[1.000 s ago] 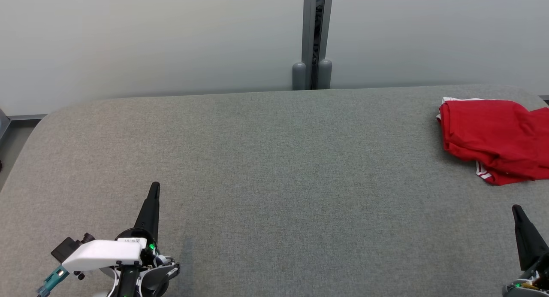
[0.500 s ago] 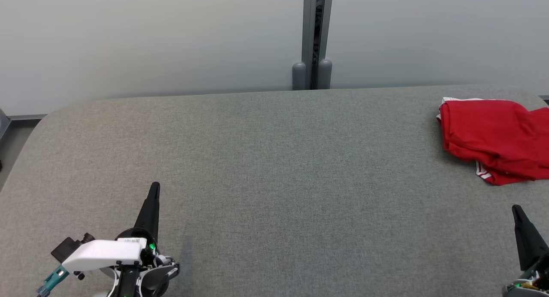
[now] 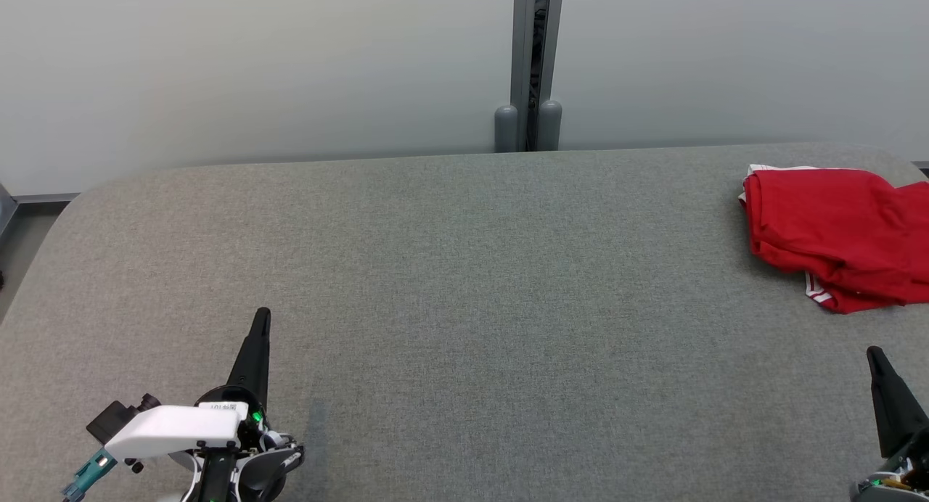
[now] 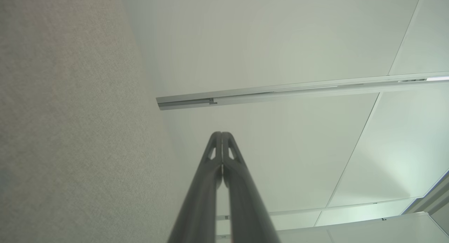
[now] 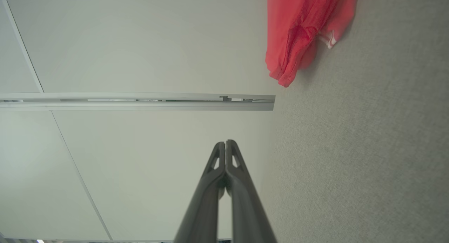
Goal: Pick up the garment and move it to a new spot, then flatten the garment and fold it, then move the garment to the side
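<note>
The red garment [image 3: 835, 230] lies folded at the far right of the grey counter [image 3: 464, 306]. Its long side runs left to right, and its white-striped edge faces the robot. The left fingers [image 3: 255, 350] and right fingers [image 3: 889, 400] are pressed together, hold nothing, and are not touching it.

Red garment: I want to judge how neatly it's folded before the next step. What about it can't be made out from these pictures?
- Head view: the red garment runs past the right edge, so its full outline is cut off.
- Right wrist view: the top edge cuts off most of it.
- Both views: its upper layer hides the layers beneath; how many cannot be told.
</note>
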### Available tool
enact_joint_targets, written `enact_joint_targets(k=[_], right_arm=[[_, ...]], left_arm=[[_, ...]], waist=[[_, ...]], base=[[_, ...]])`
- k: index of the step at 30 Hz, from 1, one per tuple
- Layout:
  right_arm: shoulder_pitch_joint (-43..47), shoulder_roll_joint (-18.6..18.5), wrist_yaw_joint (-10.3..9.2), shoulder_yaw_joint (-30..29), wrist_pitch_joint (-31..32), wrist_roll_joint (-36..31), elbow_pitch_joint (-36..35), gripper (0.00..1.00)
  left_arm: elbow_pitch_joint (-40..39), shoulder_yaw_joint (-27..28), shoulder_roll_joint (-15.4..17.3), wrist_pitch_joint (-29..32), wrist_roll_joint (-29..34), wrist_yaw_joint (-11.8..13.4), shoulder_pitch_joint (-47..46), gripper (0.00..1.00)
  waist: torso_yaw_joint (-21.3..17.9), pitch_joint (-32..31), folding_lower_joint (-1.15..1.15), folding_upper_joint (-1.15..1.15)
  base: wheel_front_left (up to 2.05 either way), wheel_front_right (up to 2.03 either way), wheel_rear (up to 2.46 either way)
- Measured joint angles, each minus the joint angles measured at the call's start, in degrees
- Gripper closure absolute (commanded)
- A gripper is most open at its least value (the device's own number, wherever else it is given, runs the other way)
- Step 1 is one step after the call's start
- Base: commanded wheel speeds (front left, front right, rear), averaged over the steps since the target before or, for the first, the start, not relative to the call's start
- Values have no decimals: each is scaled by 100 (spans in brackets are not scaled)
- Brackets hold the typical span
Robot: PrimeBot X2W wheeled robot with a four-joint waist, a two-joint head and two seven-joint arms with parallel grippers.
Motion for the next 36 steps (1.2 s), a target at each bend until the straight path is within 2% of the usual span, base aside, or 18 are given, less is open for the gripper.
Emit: enact_joint_targets(k=[36], right_arm=[[-2,23,1,-23,34,-29,3,100]], left_arm=[[0,1,-1,0,0,-7,0,100]], waist=[[0,0,0,0]], base=[[0,0,0]])
